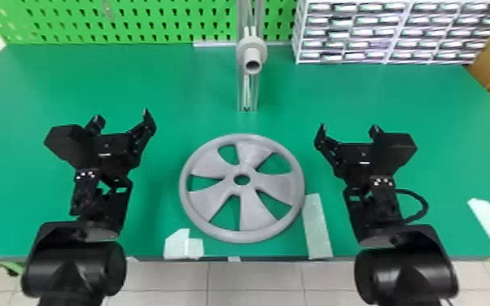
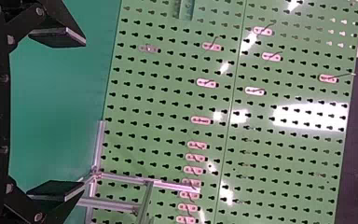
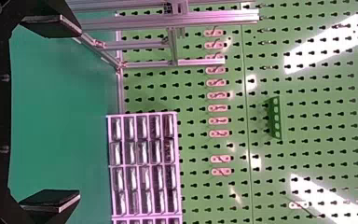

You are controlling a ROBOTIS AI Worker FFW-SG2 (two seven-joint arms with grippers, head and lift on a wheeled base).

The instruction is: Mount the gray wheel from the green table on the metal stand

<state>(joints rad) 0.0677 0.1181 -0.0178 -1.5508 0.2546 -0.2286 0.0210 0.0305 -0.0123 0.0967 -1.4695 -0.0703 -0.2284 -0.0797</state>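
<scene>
The gray wheel (image 1: 250,207) lies flat on the green table (image 1: 167,81), its hub hole facing up. Behind it rises the metal stand (image 1: 247,91), with a gray round hub and short tube at the front. My left gripper (image 1: 122,116) is over the table left of the wheel, touching nothing, and my right gripper (image 1: 348,129) is likewise to the wheel's right. In the left wrist view the left gripper (image 2: 60,114) has its fingers wide apart. The right gripper (image 3: 53,114) in the right wrist view is spread wide too, with nothing held.
A drawer cabinet (image 1: 386,32) stands at the back right, against the green pegboard (image 1: 134,24). Pale tape strips (image 1: 317,226) stick to the table near its front edge, one beside the wheel's right rim. Metal profiles (image 3: 191,17) of the stand's frame reach toward the pegboard.
</scene>
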